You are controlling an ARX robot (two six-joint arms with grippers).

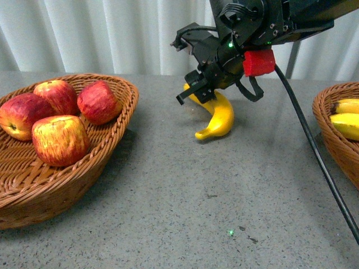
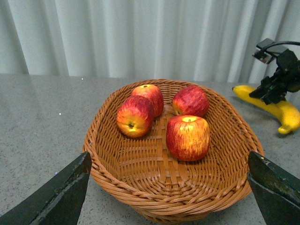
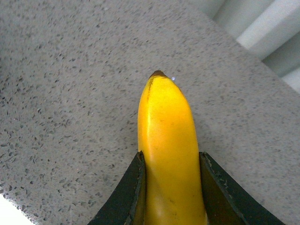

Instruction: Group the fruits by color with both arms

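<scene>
A yellow banana [image 1: 217, 116] hangs curved at the middle back of the table, its lower tip close to the surface. My right gripper [image 1: 196, 89] is shut on its upper part. In the right wrist view the banana [image 3: 165, 136] sits tight between the two black fingers [image 3: 129, 187], brown tip pointing away. Several red apples streaked with yellow [image 1: 59, 139] lie in the wicker basket [image 1: 120, 126] on the left. My left gripper [image 2: 168, 161] is open in front of that basket [image 2: 117, 187], with nothing between its fingers; the apples [image 2: 187, 137] lie beyond it.
A second wicker basket [image 1: 331, 140] at the right edge holds two bananas [image 1: 348, 124]. The right arm's black cable [image 1: 314, 151] slants down across the table on the right. A white curtain [image 1: 112, 33] closes off the back.
</scene>
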